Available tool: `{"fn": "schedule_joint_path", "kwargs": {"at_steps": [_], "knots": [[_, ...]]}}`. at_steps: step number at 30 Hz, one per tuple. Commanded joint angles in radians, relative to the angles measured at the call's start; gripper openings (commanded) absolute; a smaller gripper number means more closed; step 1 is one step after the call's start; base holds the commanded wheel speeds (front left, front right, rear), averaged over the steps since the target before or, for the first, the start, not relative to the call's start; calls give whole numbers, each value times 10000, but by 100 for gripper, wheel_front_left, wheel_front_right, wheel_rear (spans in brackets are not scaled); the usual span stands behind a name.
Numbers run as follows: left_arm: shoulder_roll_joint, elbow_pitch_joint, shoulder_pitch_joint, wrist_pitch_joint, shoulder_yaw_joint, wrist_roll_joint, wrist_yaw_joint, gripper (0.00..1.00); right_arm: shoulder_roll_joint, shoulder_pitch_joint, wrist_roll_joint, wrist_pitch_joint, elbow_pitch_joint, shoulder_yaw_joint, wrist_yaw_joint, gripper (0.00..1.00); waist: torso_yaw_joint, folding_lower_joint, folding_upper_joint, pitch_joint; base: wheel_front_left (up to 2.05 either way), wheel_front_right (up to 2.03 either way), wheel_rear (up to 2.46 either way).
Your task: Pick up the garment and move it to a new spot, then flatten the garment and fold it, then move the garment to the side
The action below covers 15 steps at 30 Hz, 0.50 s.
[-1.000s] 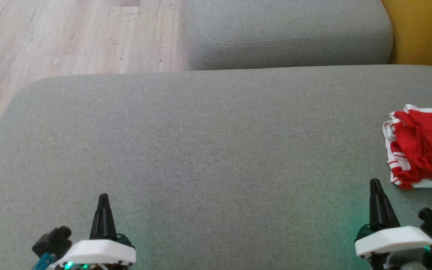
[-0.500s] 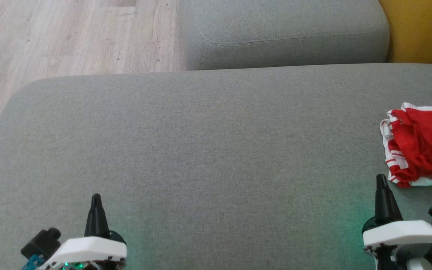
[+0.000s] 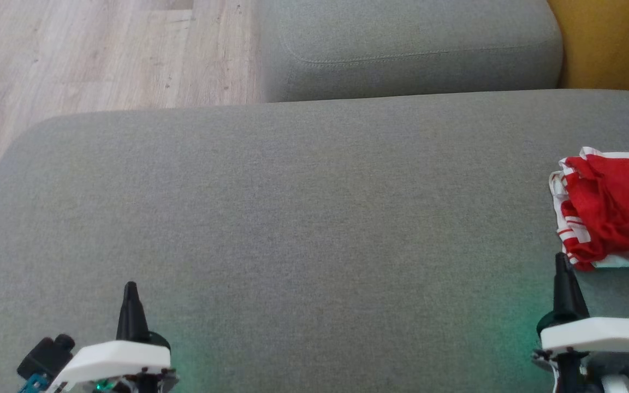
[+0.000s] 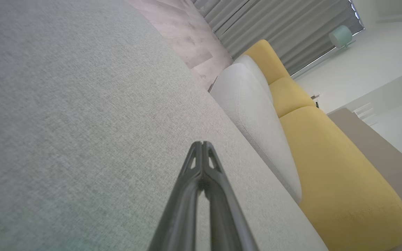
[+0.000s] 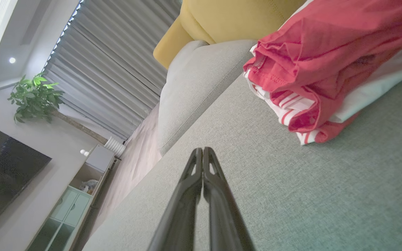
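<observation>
grey sofa cushion (image 3: 292,218) with the garment (image 3: 615,210) at its right side.
you see the red-and-white garment lying bunched near your right gripper (image 3: 562,259); that gripper and your left gripper (image 3: 130,288) each have fingers pressed together, holding nothing.

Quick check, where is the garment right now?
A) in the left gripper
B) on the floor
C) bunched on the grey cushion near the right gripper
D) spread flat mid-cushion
C: the garment lies bunched on the cushion, just past the shut right gripper, which is not touching it.
</observation>
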Motion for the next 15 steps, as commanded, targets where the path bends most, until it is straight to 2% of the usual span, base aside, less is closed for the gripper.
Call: {"fn": "schedule_joint_path", "kwargs": {"at_steps": [1,15], "knots": [[33,-373,-570,80,291,-222,-116,0,-57,-567,285,60,-376,38,-4,0,-8,-1,0,1,0,0,0],[40,-505,-636,486,611,-1569,-219,0,-64,-726,1937,464,-401,-89,-4,0,-106,-1,0,18,0,0,0]]}}
